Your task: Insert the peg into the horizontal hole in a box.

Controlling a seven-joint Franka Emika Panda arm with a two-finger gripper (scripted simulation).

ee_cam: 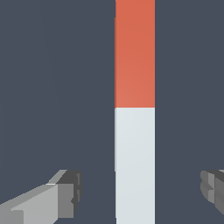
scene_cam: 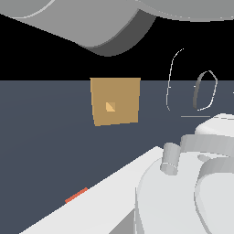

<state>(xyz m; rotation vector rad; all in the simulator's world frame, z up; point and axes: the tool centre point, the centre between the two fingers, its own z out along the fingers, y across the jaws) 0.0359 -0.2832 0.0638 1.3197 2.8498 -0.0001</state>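
The peg (ee_cam: 134, 113) lies flat on the dark floor in the wrist view, one half orange-red, the other pale grey-white. My gripper (ee_cam: 140, 194) is open above it, with a grey finger (ee_cam: 65, 197) on each side of the white half, both apart from the peg. In the exterior view only a sliver of the peg's orange-red part (scene_cam: 76, 195) shows past the white arm. The tan box (scene_cam: 115, 101) stands farther back, its small lighter hole (scene_cam: 110, 107) at the centre of its face. The gripper itself is hidden in the exterior view.
The white robot arm body (scene_cam: 183, 183) fills the lower part of the exterior view's right. A grey arm link (scene_cam: 105, 23) spans the top. The dark floor (scene_cam: 45, 137) lies between the peg and the box.
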